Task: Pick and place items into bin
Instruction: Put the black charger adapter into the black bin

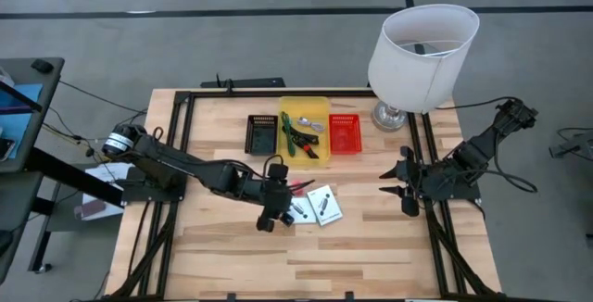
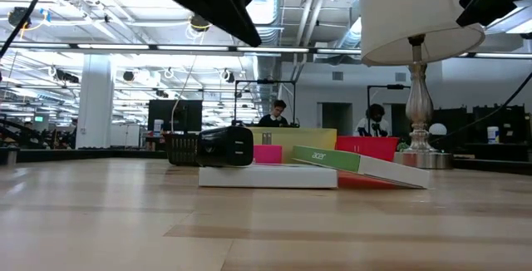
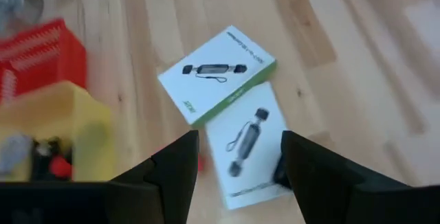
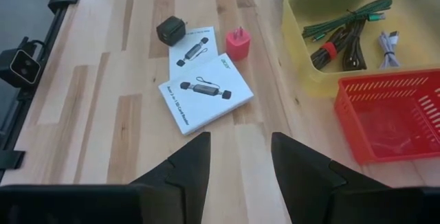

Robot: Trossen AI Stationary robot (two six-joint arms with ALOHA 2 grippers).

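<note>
Two white boxes printed with a black gadget lie flat on the table, overlapping: a green-edged one [image 3: 216, 73] [image 4: 205, 93] rests partly on the other [image 3: 251, 141] [image 1: 324, 206]. A pink cube [image 4: 238, 44] sits beside them, and a black cube [image 4: 170, 29] [image 2: 226, 148] sits on a corner of the lower box. Green, red-and-black and silver cables [image 4: 350, 35] lie in the yellow bin [image 1: 306, 107]. My left gripper [image 3: 240, 138] [image 1: 275, 211] is open and hovers above the boxes. My right gripper [image 4: 240, 141] [image 1: 400, 189] is open near the table's right edge, facing the boxes.
A red basket [image 1: 345, 133] and a black basket [image 1: 261, 133] flank the yellow bin at the far side. A white lamp [image 1: 422, 52] stands at the far right corner. Bare wood stretches along the near side. People sit in the room beyond the table.
</note>
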